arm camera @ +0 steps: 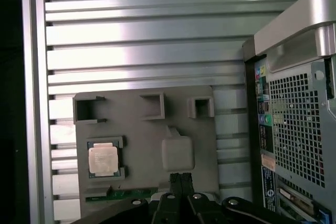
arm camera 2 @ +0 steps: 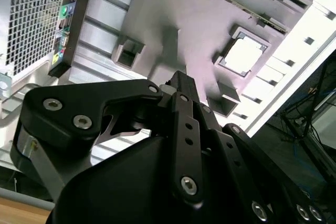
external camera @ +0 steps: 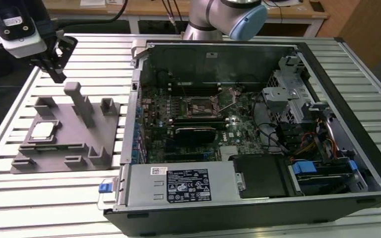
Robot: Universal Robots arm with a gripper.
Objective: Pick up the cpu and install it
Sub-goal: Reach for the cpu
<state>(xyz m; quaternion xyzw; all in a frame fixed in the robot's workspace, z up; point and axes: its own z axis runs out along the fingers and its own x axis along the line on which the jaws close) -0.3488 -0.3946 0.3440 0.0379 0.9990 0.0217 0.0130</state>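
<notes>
The cpu [external camera: 41,131] is a small pale silver square lying flat in a recess of the grey tray [external camera: 61,151], on the exterior view's left. My gripper [external camera: 57,75] hangs in the air above the tray's far end, well above the cpu and touching nothing. Both wrist views look down on the tray [arm camera: 136,129] [arm camera 2: 168,9], with the cpu [arm camera: 103,159] [arm camera 2: 242,54] off to one side of the fingertips. The fingers [arm camera: 175,182] [arm camera 2: 184,90] are pressed together, and the gripper [arm camera: 181,178] [arm camera 2: 178,77] is shut with nothing in it.
An open computer case [external camera: 349,163] lies on the slatted metal table [external camera: 51,198], on the exterior view's right of the tray. Its motherboard socket [external camera: 200,105] sits mid-board. Several upright posts [external camera: 78,101] rise from the tray. The arm's base [external camera: 223,17] stands behind the case.
</notes>
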